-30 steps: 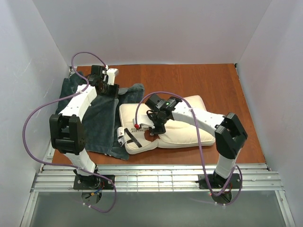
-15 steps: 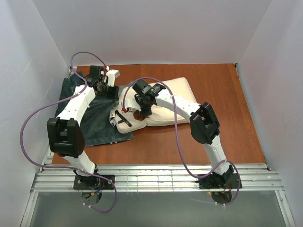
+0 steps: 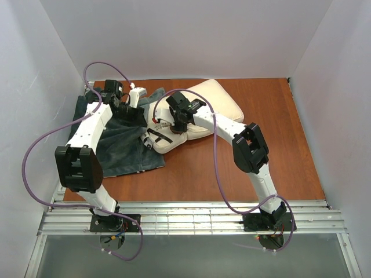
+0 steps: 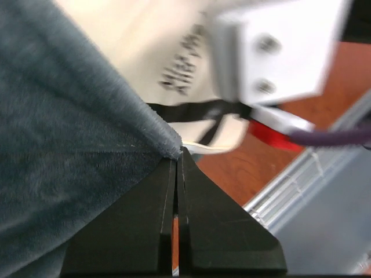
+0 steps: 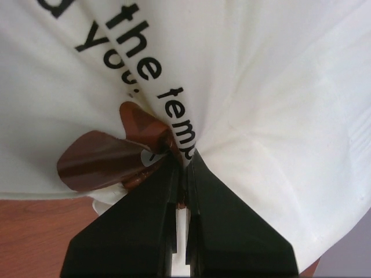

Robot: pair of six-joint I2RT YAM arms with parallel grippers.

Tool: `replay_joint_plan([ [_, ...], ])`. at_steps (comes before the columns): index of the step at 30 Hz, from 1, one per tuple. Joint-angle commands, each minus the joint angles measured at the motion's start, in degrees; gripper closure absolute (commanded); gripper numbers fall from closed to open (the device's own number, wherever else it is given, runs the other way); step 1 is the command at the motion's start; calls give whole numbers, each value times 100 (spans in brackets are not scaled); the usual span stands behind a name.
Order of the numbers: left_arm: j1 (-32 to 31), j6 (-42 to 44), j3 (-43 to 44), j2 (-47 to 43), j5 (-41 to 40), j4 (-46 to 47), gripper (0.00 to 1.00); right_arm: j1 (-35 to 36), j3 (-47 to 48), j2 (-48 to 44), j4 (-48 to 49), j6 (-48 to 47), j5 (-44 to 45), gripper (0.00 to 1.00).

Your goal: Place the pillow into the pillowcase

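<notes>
Left gripper (image 4: 178, 155): we see its jaws pressed together on a corner fold of the pillowcase (image 3: 119, 147), pinching the grey plush edge and holding it a little off the table (image 3: 278, 145).
Right gripper (image 5: 184, 161): its jaws are clamped on a pucker of the pillow (image 3: 214, 99), right at the brown bear face (image 5: 110, 162) and the dark lettering (image 5: 149, 68).
Pillowcase: it is spread at the far left of the table, grey side up, under the left arm. Its raised edge faces right, toward the pillow.
Pillow: it lies on the table just right of the pillowcase. Its printed end is at the raised edge, and its plain end is further back and to the right.
Long axis: we read it as running on a slant, from the printed end at near left to the plain end at far right, so it points roughly into the pillowcase.
Direction of travel: we judge that the pillow has to go leftward, printed end first.
Nearer arm: the right one has the pillow, and the left one is by the opening.
Mouth: we cannot tell whether the held edge is one layer or both, so we cannot say that the sack stands open.
Risk: if both layers are pinched, we expect the pillow to ride over the fabric rather than in.
</notes>
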Motion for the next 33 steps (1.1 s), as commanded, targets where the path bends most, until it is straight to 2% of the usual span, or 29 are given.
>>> replay_joint_plan([
  [1, -28, 353, 431, 31, 1425, -814, 100, 51, 582, 109, 652, 854, 468, 99],
  [3, -37, 310, 626, 259, 1629, -999, 100, 52, 881, 258, 617, 1354, 371, 99],
  [5, -28, 21, 801, 426, 1473, -825, 100, 61, 926, 277, 617, 1654, 100, 99],
  [7, -10, -725, 785, 488, 939, -142, 90, 148, 856, 320, 599, 1979, -33, 99],
  [8, 7, -936, 767, 524, 327, 79, 84, 174, 777, 347, 626, 2077, -25, 99],
  [10, 86, -1375, 776, 524, -292, 624, 68, 210, 733, 452, 626, 2401, -112, 99],
  [13, 332, -1387, 828, 419, -655, 837, 52, 201, 768, 566, 731, 2867, -393, 99],
  [16, 420, -1020, 645, -2, -1137, 688, 45, 210, 890, 654, 907, 3132, -744, 99],
  [18, 473, -772, 77, -362, -1269, 582, 44, 201, 969, 724, 925, 3264, -789, 99],
  [20, 473, -535, -513, -1082, -1323, 678, 44, 201, 1005, 734, 959, 3291, -824, 99],
  [21, 473, -473, -1169, -1328, -1306, 774, 44, 210, 996, 725, 968, 3299, -842, 99],
  [25, 456, -78, -2463, -2173, -1288, 1371, 44, 210, 979, 681, 995, 3291, -859, 99],
  [28, 429, 256, -2923, -2192, -1315, 1838, 46, 210, 978, 637, 1004, 3308, -869, 99],
  [29, 438, 501, -2985, -2201, -1245, 1900, 53, 201, 996, 637, 1012, 3317, -842, 99],
  [33, 377, 784, -3468, -2517, -1410, 2243, 56, 201, 1049, 655, 1039, 3457, -570, 99],
])
